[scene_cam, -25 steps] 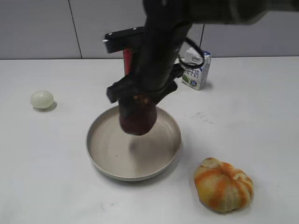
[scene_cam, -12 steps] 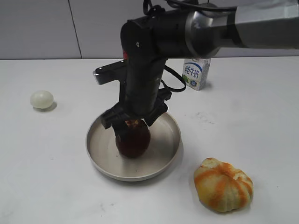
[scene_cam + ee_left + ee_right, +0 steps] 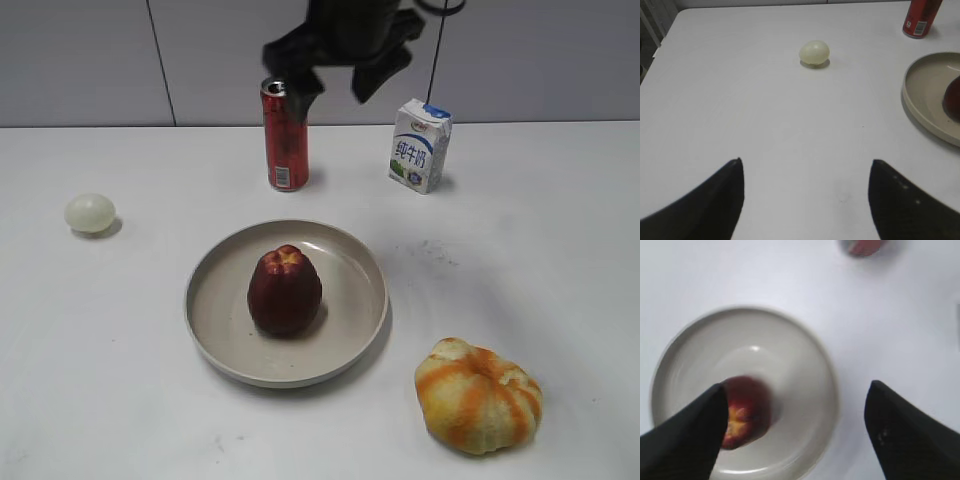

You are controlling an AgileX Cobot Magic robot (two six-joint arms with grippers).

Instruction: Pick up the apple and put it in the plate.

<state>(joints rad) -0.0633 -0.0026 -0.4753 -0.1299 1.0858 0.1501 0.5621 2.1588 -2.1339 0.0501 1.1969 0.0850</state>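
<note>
Dark red and glossy, the apple point(image 3: 285, 290) stands upright inside the plate point(image 3: 350, 330), a little left of its middle, its paler lobed top facing up. Nothing grips it. High above the far side of the table point(image 3: 560, 250) hangs the right gripper point(image 3: 340, 78), its black fingers spread wide and holding nothing; its wrist view looks straight down between the two fingers onto the plate point(image 3: 805, 365) and the apple point(image 3: 745, 412). The left gripper point(image 3: 805, 200) is also parted and empty, high over bare table at the left, with the plate's rim point(image 3: 920, 107) off to its right.

A red drink can point(image 3: 285, 135) stands upright beyond the plate, and a small milk carton point(image 3: 420, 145) stands to the right of the can. A pale egg-like ball point(image 3: 90, 213) lies well to the left of the plate. An orange-and-cream striped pumpkin point(image 3: 478, 395) sits near and to the right, just apart from the plate's rim
</note>
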